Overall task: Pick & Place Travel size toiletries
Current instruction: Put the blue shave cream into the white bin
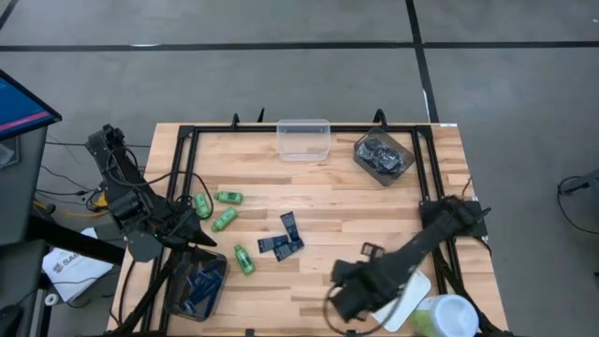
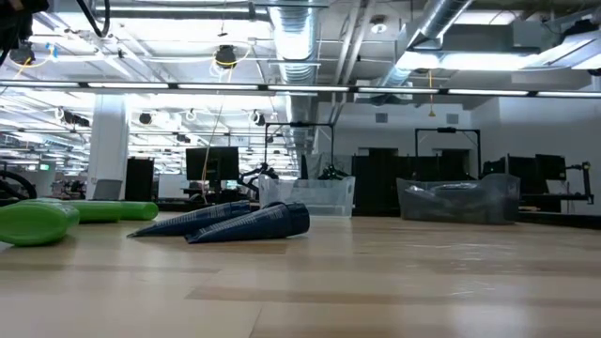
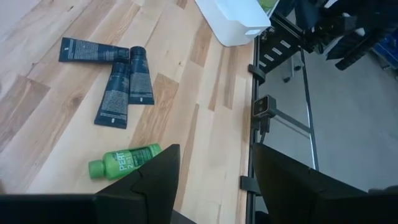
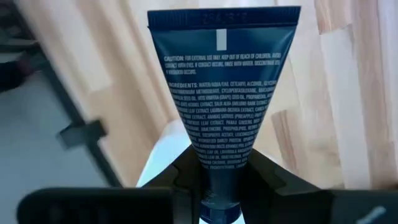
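Near the surface's front right edge, the right gripper clamps a navy tube by its cap end, long axis running straight out from the fingers, crimped flat end outward. Left gripper hangs open beside a green bottle.

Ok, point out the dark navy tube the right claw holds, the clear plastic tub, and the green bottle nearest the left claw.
Dark navy flat tube (image 4: pixel 224 93): right wrist view, printed face.
Clear plastic tub (image 1: pixel 303 139): high view, bare floor.
Green mini bottle (image 3: pixel 127 163): left wrist view, label.
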Controlling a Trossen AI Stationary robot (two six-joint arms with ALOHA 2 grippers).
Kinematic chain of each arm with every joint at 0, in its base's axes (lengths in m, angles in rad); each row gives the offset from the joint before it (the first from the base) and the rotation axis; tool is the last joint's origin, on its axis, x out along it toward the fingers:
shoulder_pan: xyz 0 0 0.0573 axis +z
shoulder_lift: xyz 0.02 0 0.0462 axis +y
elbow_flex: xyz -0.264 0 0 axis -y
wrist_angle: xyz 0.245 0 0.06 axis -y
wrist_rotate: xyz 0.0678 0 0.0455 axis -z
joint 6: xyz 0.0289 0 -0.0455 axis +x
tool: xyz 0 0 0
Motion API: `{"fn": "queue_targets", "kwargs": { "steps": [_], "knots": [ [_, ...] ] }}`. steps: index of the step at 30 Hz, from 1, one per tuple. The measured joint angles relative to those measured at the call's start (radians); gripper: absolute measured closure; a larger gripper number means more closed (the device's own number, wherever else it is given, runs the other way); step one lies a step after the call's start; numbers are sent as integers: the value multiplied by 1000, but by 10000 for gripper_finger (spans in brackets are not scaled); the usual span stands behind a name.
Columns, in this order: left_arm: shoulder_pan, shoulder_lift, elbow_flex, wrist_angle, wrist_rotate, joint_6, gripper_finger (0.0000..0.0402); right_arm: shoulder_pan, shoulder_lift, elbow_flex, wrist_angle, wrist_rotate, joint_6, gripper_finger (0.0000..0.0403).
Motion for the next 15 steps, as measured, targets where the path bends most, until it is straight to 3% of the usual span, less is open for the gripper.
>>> {"fn": "queue_targets", "kwargs": {
  "steps": [6, 11, 15],
  "knots": [
    [0, 0, 0, -1, -15, 61, 205, 102, -197, -222, 10, -1, -22, 336],
    [0, -6, 0, -1, -122, 128, 205, 202, -311, -427, 5, -69, -42, 336],
    [0, -39, 0, 7, -268, 207, 210, 252, -352, -542, 32, -96, -90, 336]
  ]
}}
